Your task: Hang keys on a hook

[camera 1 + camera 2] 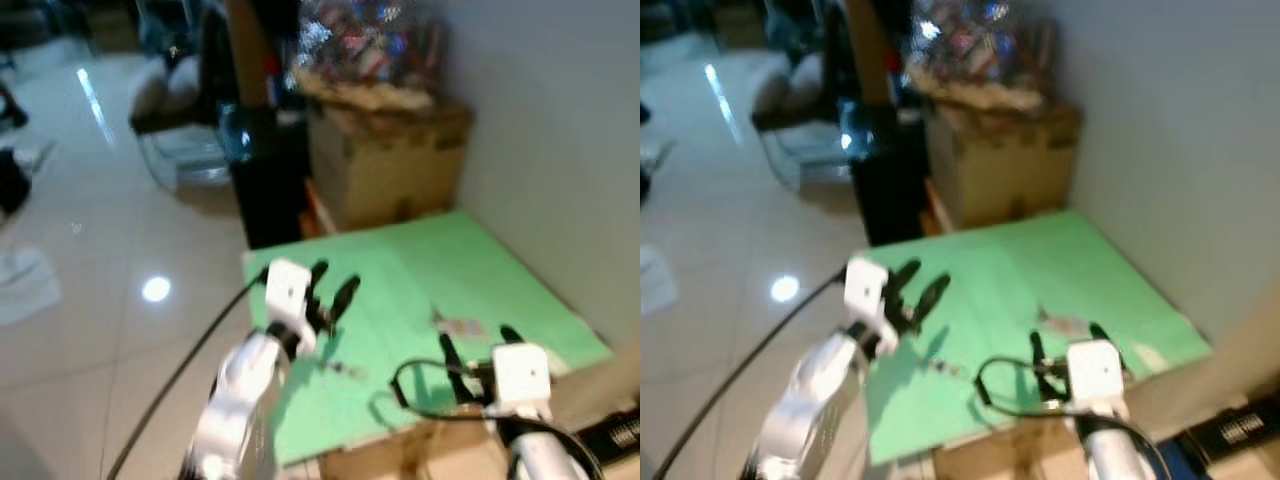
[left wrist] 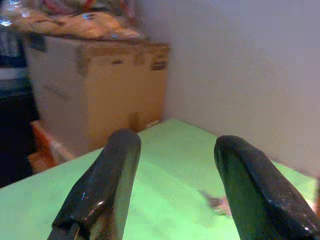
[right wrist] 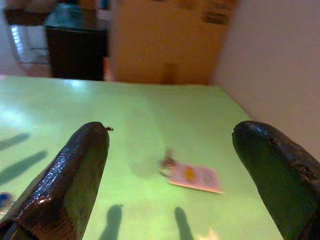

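Keys on green tabletop, both grippers above.
Keys (image 3: 192, 176) with tag lie flat on green table (image 1: 480, 270); right gripper (image 1: 477, 352) on their near side, well above the table, fingers apart; left gripper (image 1: 332, 288) spread, empty.

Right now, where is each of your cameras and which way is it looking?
Left eye view: on my head, looking down at the green board, cardboard box and wall beyond; both arms show, left gripper, right gripper.
Right eye view: beside it, same scene.
Left wrist view: on my left wrist, looking along its open fingers across the board toward the box.
Right wrist view: on my right wrist, looking along its open fingers at the key tag.
Shared: all show the green board; both wrists see the tag.
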Robot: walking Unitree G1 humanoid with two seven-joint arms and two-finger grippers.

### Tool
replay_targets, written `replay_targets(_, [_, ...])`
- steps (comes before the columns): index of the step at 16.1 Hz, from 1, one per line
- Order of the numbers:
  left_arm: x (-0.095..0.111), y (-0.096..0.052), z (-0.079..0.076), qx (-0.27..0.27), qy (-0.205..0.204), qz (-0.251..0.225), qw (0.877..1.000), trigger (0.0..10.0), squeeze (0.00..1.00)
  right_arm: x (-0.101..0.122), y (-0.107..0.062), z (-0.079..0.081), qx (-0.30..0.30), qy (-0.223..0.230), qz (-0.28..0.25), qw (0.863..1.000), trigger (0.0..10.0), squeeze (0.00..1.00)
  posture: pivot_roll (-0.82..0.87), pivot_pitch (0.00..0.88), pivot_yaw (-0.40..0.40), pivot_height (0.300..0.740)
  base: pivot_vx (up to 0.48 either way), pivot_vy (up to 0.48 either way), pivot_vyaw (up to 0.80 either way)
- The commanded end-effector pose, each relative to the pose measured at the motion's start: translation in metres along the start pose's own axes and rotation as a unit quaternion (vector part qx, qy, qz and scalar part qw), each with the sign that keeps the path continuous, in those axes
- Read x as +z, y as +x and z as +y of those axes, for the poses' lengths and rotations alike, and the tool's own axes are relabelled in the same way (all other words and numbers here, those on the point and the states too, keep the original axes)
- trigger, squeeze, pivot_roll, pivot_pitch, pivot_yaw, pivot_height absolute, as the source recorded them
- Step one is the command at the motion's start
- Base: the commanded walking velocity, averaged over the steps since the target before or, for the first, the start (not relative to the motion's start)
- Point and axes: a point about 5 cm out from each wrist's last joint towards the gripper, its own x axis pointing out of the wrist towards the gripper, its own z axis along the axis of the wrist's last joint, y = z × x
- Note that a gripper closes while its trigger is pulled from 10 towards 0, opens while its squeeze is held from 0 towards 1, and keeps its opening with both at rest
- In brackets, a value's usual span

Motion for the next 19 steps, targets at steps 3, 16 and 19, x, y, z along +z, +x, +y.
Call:
replay_targets(3, [-0.019,0.000,0.007,0.003,0.005,0.043,0.999,10.0,0.00,-0.008,-0.007,0.002,0.003,0.003,0.016,1.000,10.0,0.00,-0.26,0.065,0.039,0.740,0.000,0.000,-0.73])
replay_targets(16, [-0.023,0.023,0.048,0.087,-0.006,0.017,0.996,10.0,0.00,0.012,0.014,-0.011,-0.016,0.004,-0.036,0.999,10.0,0.00,-0.26,0.070,0.057,0.740,0.000,0.000,-0.25])
replay_targets(19, [-0.010,0.008,0.061,0.145,0.010,-0.015,0.989,10.0,0.00,0.000,0.041,-0.015,0.002,0.041,-0.004,0.999,10.0,0.00,-0.20,0.067,0.029,0.740,0.000,0.000,0.00])
